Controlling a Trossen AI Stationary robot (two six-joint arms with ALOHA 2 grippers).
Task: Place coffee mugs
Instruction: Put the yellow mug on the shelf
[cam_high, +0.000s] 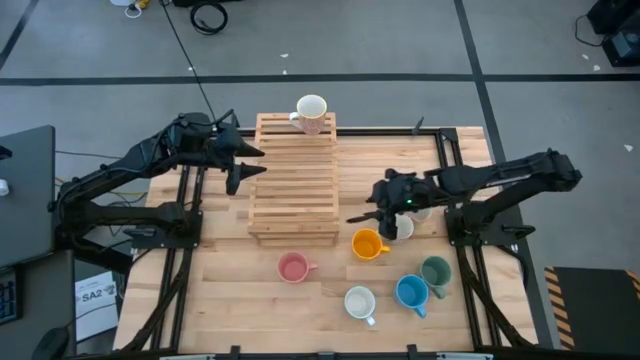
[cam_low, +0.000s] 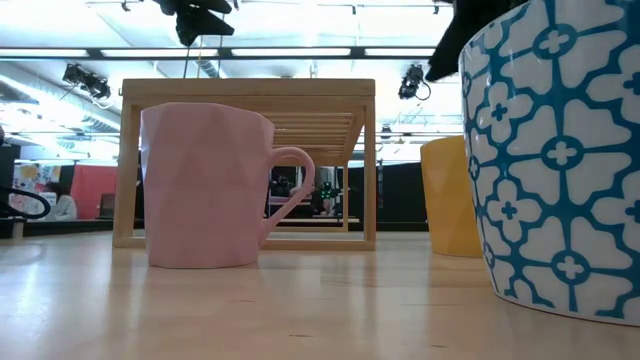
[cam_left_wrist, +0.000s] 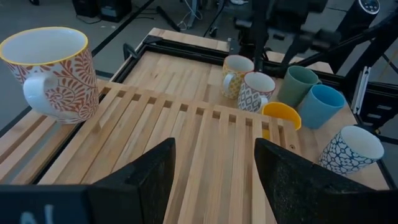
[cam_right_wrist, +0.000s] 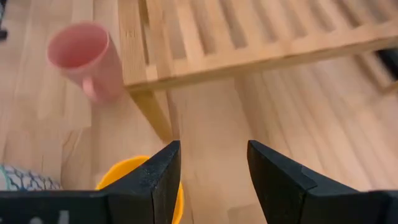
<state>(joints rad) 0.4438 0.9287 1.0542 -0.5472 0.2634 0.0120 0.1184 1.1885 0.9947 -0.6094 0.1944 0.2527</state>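
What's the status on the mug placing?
Left gripper open over the slatted rack. Right gripper open above orange mug, empty. One patterned mug on rack; nothing blocking.

I see a grey concrete floor (cam_high: 400, 40) marked with dark tape lines around the pale wooden plank surface (cam_high: 240, 290); beyond that surface, long ceiling strip lights (cam_low: 90, 52) glow above a red wall (cam_low: 95, 190).

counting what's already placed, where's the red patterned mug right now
In the high view the red patterned mug stands alone on the far edge of the wooden slatted rack, apart from the other mugs.
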